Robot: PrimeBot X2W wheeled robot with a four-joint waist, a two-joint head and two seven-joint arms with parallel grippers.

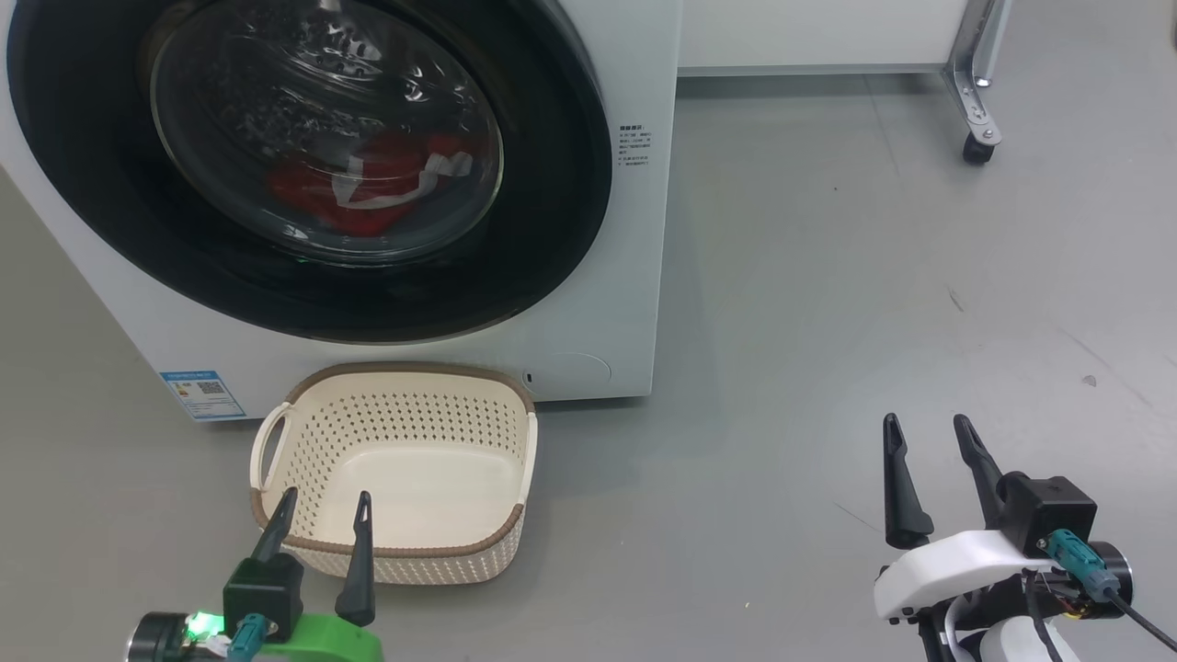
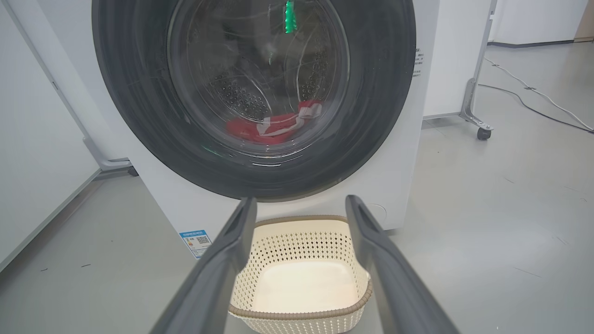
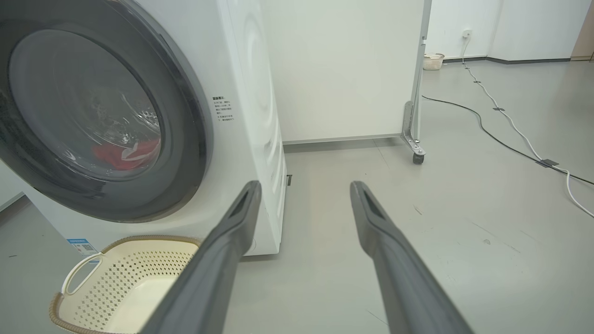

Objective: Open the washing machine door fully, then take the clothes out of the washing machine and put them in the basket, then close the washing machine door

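Note:
The white washing machine (image 1: 634, 276) stands ahead on the left, its round black-rimmed door (image 1: 552, 211) shut against the front. Behind the glass lie the red clothes (image 1: 368, 188) with white trim, also seen as red clothes (image 2: 274, 125) in the left wrist view. The empty cream basket (image 1: 395, 391) sits on the floor just in front of the machine. My left gripper (image 1: 326, 501) hovers open over the basket's near rim. My right gripper (image 1: 924, 425) stands open over bare floor well to the right, holding nothing.
A white partition on a wheeled metal foot (image 1: 977, 147) stands behind and right of the machine. Cables (image 3: 510, 125) run across the grey floor far right. A white wall panel (image 2: 37, 139) flanks the machine's left side. Open floor lies to the right.

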